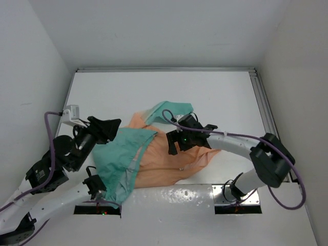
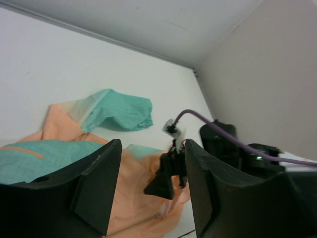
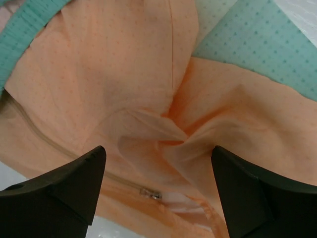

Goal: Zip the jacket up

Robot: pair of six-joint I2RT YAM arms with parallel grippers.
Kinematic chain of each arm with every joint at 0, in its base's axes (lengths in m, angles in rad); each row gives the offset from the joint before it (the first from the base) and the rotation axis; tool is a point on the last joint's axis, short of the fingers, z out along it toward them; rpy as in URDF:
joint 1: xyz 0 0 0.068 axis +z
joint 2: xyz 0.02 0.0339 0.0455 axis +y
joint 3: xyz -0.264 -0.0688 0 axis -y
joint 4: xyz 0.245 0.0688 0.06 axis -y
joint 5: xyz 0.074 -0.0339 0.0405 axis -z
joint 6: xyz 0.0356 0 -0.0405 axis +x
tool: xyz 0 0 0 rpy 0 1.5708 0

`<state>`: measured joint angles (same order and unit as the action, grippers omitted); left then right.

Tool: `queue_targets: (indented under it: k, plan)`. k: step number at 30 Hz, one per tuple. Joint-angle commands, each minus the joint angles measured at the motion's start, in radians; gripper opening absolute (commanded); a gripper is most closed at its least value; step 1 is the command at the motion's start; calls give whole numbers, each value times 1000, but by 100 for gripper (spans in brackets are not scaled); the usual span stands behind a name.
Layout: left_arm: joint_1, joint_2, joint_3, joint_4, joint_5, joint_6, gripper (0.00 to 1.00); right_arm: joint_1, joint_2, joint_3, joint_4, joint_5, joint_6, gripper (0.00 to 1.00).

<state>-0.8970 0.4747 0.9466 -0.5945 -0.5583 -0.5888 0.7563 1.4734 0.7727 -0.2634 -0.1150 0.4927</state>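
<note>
The jacket [image 1: 154, 159] lies crumpled in the middle of the counter [image 1: 154, 92], between the two arms. In the top view its long axis runs from 7 o'clock to 1 o'clock. A teal panel [image 1: 123, 159] is the nearest part, reaching close to the left arm's base. Behind it comes the peach body.

The right claw [image 3: 158, 153] hangs over the peach folds with its fingers spread wide, pinching nothing. In its wrist view a zipper pull [image 3: 150, 193] lies on the fabric at 6 o'clock, and the zip line runs from it toward 10 o'clock.

The left claw [image 2: 153, 148] sits at 9 o'clock of the jacket, just beside the teal panel. It points toward 3 o'clock, fingers apart and empty.

Farthest off, a teal sleeve [image 1: 174, 108] ends the jacket at 1 o'clock.
</note>
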Motion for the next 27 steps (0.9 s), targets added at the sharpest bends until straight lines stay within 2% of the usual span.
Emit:
queue_targets:
  k: [1, 4, 6, 7, 8, 9, 12, 13, 16, 20, 24, 25, 27]
  plan:
    - [-8, -41, 40, 42, 6, -12, 52, 11, 57, 16, 195, -44, 9, 85]
    - [-8, -39, 26, 28, 55, -16, 54, 12, 140, 28, 257, -58, 32, 78]
    - [-8, -16, 27, 25, 93, 0, 54, 12, 192, 42, 294, -46, 40, 47]
    - [-8, -8, 27, 24, 121, 3, 54, 12, 208, 52, 297, -11, 49, 29]
    - [-8, 5, 24, 22, 127, 4, 54, 12, 232, 84, 290, 7, 50, 6]
    - [-8, 10, 23, 27, 142, 6, 54, 12, 235, 102, 286, 88, 49, 0]
    - [-8, 10, 6, 47, 158, 32, 54, -14, 226, 231, 233, 231, 52, 0]
    - [-8, 8, 3, 50, 156, 35, 54, -29, 222, 278, 198, 339, 61, 0]
    - [-8, 19, 6, 38, 140, 55, 56, -107, 180, 416, 102, 527, 96, 0]
    - [-8, 16, 9, 15, 109, 75, 58, -239, 102, 540, -5, 642, 120, 0]
    - [-8, 2, 6, 7, 84, 87, 59, -261, 59, 557, -117, 724, 78, 0]
    - [-8, 1, -2, 10, 81, 87, 59, -261, 44, 524, -91, 671, 73, 0]
    - [-8, -1, -9, 22, 90, 86, 59, -259, -5, 389, -42, 614, 82, 7]
